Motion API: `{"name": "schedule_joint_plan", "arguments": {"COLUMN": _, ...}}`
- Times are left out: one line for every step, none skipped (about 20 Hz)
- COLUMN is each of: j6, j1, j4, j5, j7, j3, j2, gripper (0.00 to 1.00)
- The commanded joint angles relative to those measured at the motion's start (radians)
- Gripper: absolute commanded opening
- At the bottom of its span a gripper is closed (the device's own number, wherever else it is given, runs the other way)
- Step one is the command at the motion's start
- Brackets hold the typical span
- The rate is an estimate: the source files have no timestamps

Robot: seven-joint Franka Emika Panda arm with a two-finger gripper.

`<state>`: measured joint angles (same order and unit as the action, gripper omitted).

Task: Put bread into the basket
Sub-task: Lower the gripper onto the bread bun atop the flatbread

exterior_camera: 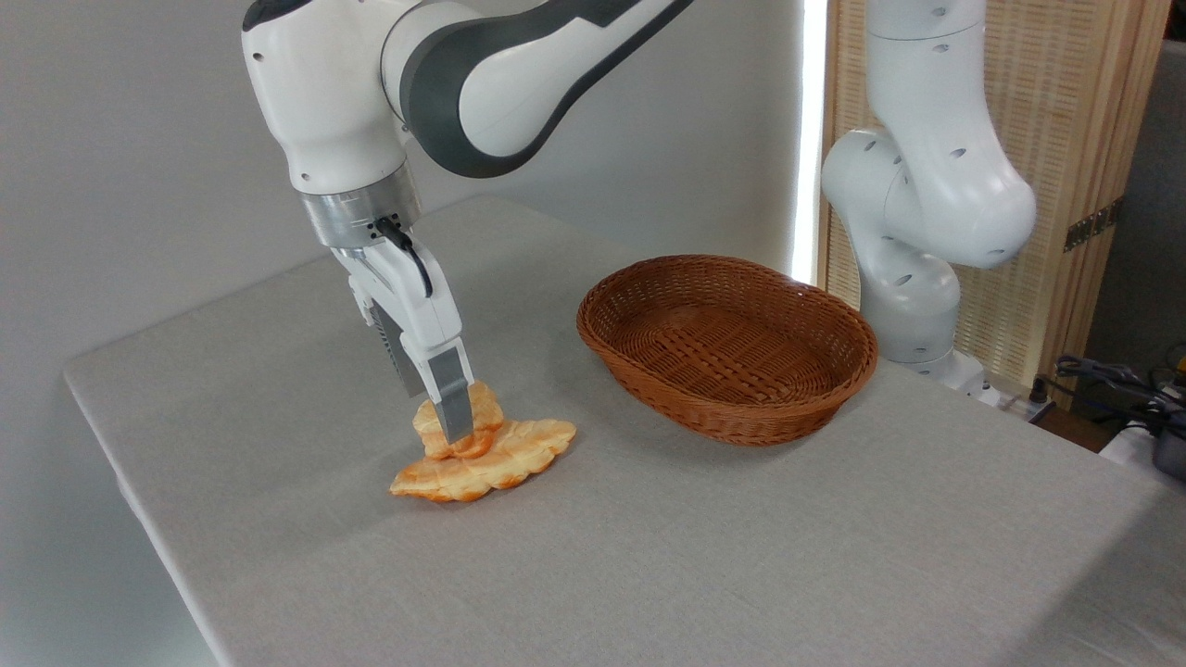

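No legible text or labels.

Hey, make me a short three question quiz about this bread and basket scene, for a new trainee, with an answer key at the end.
1. True or false: the basket already holds bread.
2. Multiple choice: the claw is at A) the small round roll, B) the basket rim, C) bare table.
3. Short answer: what does the roll sit against?

Key:
1. False; the basket is empty.
2. A; one finger covers the roll's front. The other finger is hidden, but the claw is still open.
3. The flat, leaf-shaped bread piece, left of the basket.
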<state>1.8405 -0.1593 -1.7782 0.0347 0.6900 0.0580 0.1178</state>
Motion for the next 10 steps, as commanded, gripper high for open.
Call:
{"name": "schedule_joint_plan", "arguments": {"j6": -0.021, "j1": -0.009, "j4": 0.005, "j5": -0.038, "j7": 0.023, "j3": -0.001, "j2": 0.006, "gripper": 1.0}}
{"name": "schedule_joint_plan", "arguments": {"j6": -0.021, "j1": -0.009, "j4": 0.003, "j5": -0.038, "j7": 0.023, "j3": 0.002, "j2": 0.008, "gripper": 1.0}}
{"name": "schedule_joint_plan", "arguments": {"j6": -0.021, "j1": -0.009, "j4": 0.002, "j5": -0.038, "j7": 0.023, "j3": 0.003, "j2": 0.011, "gripper": 1.0}}
{"name": "schedule_joint_plan", "arguments": {"j6": -0.021, "j1": -0.009, "j4": 0.003, "j5": -0.038, "j7": 0.022, "j3": 0.005, "j2": 0.016, "gripper": 1.0}}
{"name": "schedule_joint_plan", "arguments": {"j6": -0.021, "j1": -0.011, "j4": 0.003, "j5": -0.038, "j7": 0.02, "j3": 0.006, "j2": 0.019, "gripper": 1.0}}
{"name": "schedule_joint_plan", "arguments": {"j6": -0.021, "j1": -0.011, "j4": 0.003, "j5": -0.038, "j7": 0.02, "j3": 0.006, "j2": 0.023, "gripper": 1.0}}
{"name": "schedule_joint_plan", "arguments": {"j6": -0.021, "j1": -0.011, "j4": 0.003, "j5": -0.038, "j7": 0.022, "j3": 0.006, "j2": 0.025, "gripper": 1.0}}
{"name": "schedule_joint_plan", "arguments": {"j6": -0.021, "j1": -0.011, "j4": 0.005, "j5": -0.038, "j7": 0.022, "j3": 0.006, "j2": 0.026, "gripper": 1.0}}
{"name": "schedule_joint_plan", "arguments": {"j6": -0.021, "j1": -0.011, "j4": 0.003, "j5": -0.039, "j7": 0.022, "j3": 0.006, "j2": 0.032, "gripper": 1.0}}
{"name": "schedule_joint_plan", "arguments": {"j6": -0.021, "j1": -0.011, "j4": 0.003, "j5": -0.039, "j7": 0.023, "j3": 0.006, "j2": 0.034, "gripper": 1.0}}
